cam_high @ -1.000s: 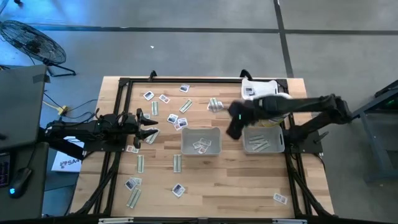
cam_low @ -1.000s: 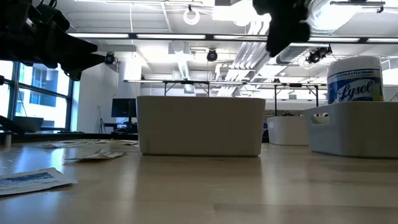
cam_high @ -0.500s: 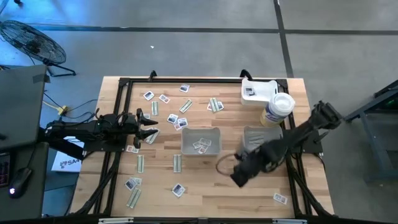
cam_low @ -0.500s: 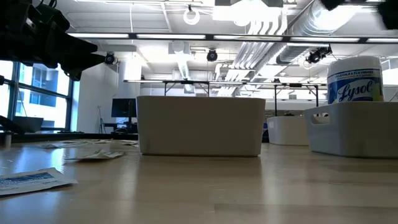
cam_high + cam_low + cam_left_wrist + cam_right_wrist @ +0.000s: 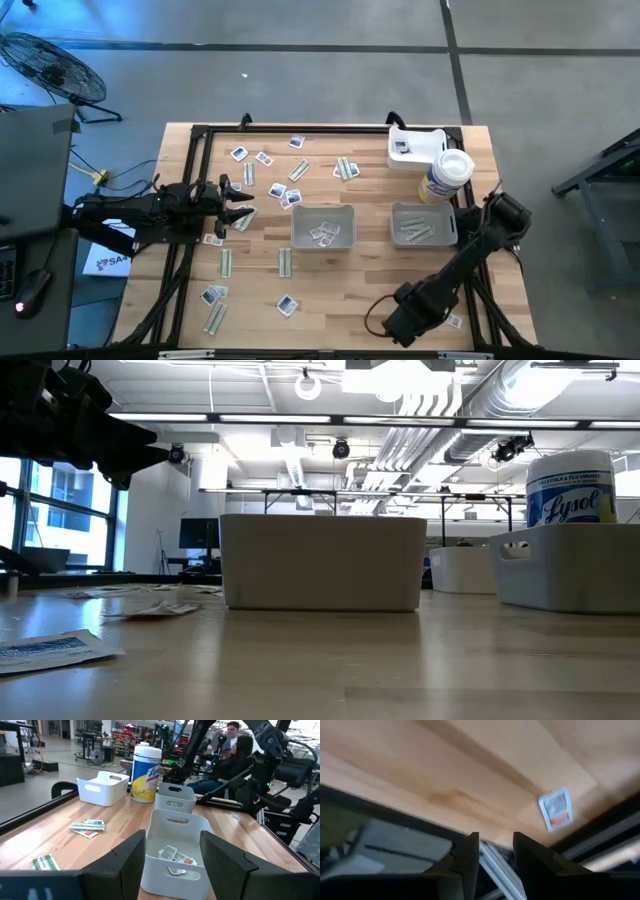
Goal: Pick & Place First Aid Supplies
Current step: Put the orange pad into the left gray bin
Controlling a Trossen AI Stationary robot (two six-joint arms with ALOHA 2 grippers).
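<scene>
Lying all over the wooden table (image 5: pixel 340 290) are the first aid supplies (image 5: pixel 290 170), small flat packets of two kinds. Some are squarish and white with dark print and a little red or blue, such as the one (image 5: pixel 449 319) near the table's front right corner, which the right wrist view shows (image 5: pixel 555 808) as a thin, smooth, paper-like square. Others are long narrow strips in pale green-grey, such as the one (image 5: pixel 284 262) in front of the middle tray.

Most packets are scattered on the left half and towards the back of the table. A few white ones lie inside the middle tray (image 5: pixel 296 236), and some pale strips lie in the right tray (image 5: pixel 454 228). Both trays are grey, rectangular, smooth plastic with rounded corners and a slot handle. Behind the right tray stands a white bottle (image 5: pixel 447 173) with a round lid and a yellow and blue label, next to a white tray (image 5: pixel 400 158).

The left gripper (image 5: pixel 244 202) is at the left side of the table, its fingers (image 5: pixel 222 860) partly open and holding nothing. The right gripper (image 5: pixel 398 330) is low at the front edge of the table, close to the corner packet; its fingers (image 5: pixel 532 855) are slightly apart with nothing between them.
</scene>
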